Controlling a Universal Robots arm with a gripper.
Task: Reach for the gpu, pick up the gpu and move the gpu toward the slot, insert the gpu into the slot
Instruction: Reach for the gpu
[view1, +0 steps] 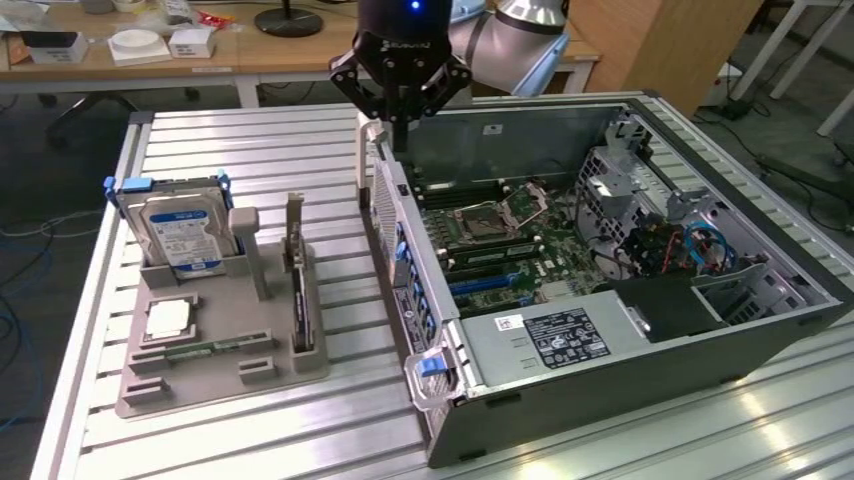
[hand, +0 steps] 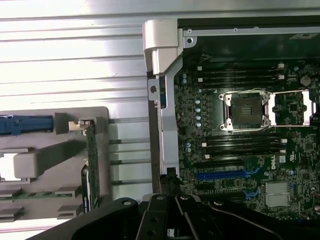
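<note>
Little writing is readable from here. The hard drive (view1: 180, 235) carries a blue-and-white label and the power supply (view1: 561, 335) a black one with white print, but I can't make out the words on either. There is pale lettering across the gripper (view1: 398, 95) body, and white marks on the motherboard (hand: 235, 150) near the blue connectors, also too small for me to read.

The jaws are pressed together with nothing between them. In the exterior view the gripper hangs above the rear wall of the open case (view1: 641, 370), its fingertips just over that wall's top edge. I can't tell whether they touch the metal. In the wrist view its dark linkages (hand: 170, 215) sit near the case's edge.

The gpu (view1: 296, 285) stands on its long edge in the grey holder (view1: 200, 375) on the slatted table (view1: 240, 150), at the exterior view's left, well apart from the gripper. Its silver bracket end shows in the wrist view (hand: 91, 165). The slot (view1: 483, 283) is the long blue strip on the motherboard, beside the silver socket (view1: 478, 222), with no card in it (hand: 222, 175).
</note>
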